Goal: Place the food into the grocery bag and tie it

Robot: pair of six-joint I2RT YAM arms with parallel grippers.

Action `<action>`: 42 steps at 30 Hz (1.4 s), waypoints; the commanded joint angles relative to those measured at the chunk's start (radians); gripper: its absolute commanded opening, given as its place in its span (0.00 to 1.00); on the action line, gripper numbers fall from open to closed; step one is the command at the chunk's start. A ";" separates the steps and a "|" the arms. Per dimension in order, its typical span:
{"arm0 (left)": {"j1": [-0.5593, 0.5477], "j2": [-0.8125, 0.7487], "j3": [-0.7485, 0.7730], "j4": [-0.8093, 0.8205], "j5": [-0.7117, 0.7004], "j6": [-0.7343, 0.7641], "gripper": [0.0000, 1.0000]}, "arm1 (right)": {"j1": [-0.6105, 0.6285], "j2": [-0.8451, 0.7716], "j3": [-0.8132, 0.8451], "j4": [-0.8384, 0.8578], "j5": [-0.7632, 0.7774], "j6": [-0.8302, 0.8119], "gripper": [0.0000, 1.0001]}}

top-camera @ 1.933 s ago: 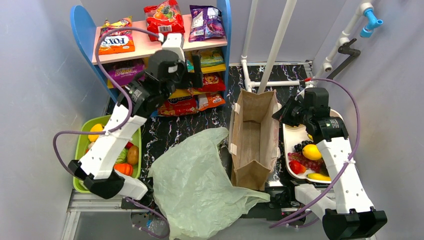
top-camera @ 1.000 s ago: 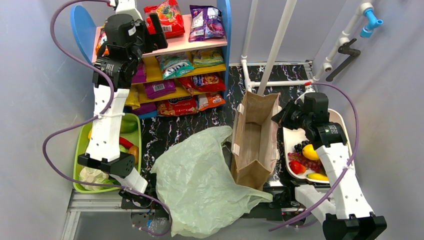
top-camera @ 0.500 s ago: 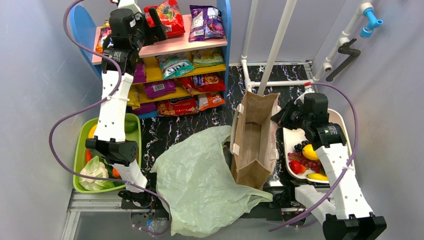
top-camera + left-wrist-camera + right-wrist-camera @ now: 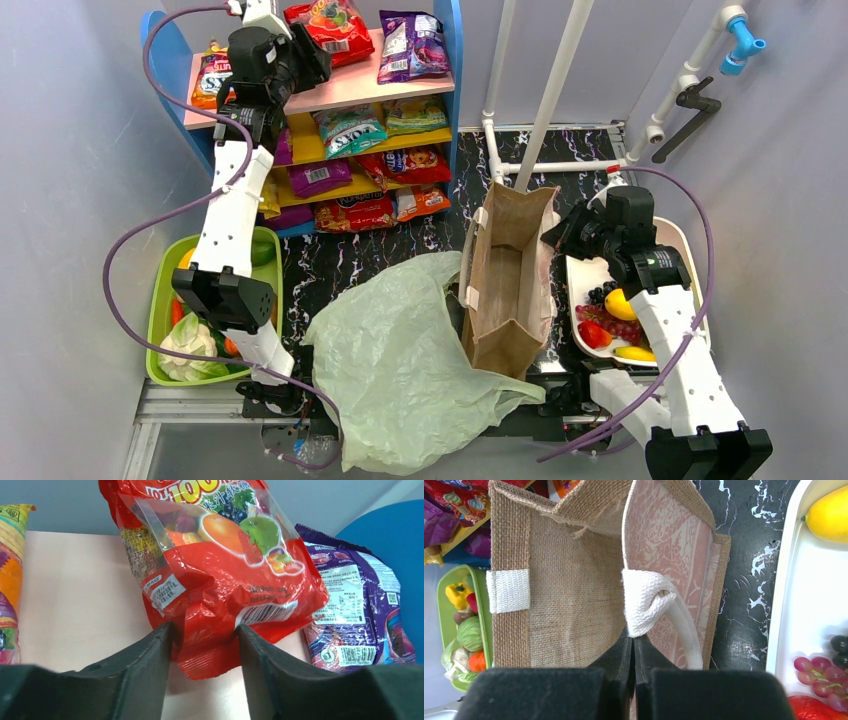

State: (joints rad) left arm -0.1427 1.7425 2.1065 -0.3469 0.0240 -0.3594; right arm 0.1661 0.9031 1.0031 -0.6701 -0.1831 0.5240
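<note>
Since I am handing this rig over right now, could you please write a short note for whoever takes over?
Left gripper: at the top shelf, jaws either side of the lower end of the red sweets bag; firm grip unclear.
Right gripper: jaws shut on the white handle of the open brown bag.
Grocery bag: crumpled on the table between the arms, untied, no food seen inside.
Vegetables in the green tray, left; fruit in the white tray, right.
Done: nothing packed. Left to do: load the food, tie the bag.
</note>
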 commanded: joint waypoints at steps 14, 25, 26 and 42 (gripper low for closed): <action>0.017 -0.118 -0.080 0.130 0.238 -0.061 0.00 | 0.004 0.005 -0.009 0.006 0.002 -0.017 0.01; 0.017 -0.264 -0.091 0.047 0.352 -0.113 0.00 | 0.004 -0.001 0.008 0.013 -0.012 -0.010 0.01; 0.017 -0.278 -0.089 0.045 0.373 -0.117 0.00 | 0.004 -0.002 0.008 0.014 -0.013 -0.007 0.01; -0.055 -0.244 0.115 -0.009 0.680 -0.315 0.00 | 0.004 -0.012 0.025 0.006 -0.006 0.007 0.01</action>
State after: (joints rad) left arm -0.1517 1.5037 2.1520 -0.4283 0.5931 -0.6075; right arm 0.1661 0.9045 1.0000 -0.6632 -0.1890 0.5260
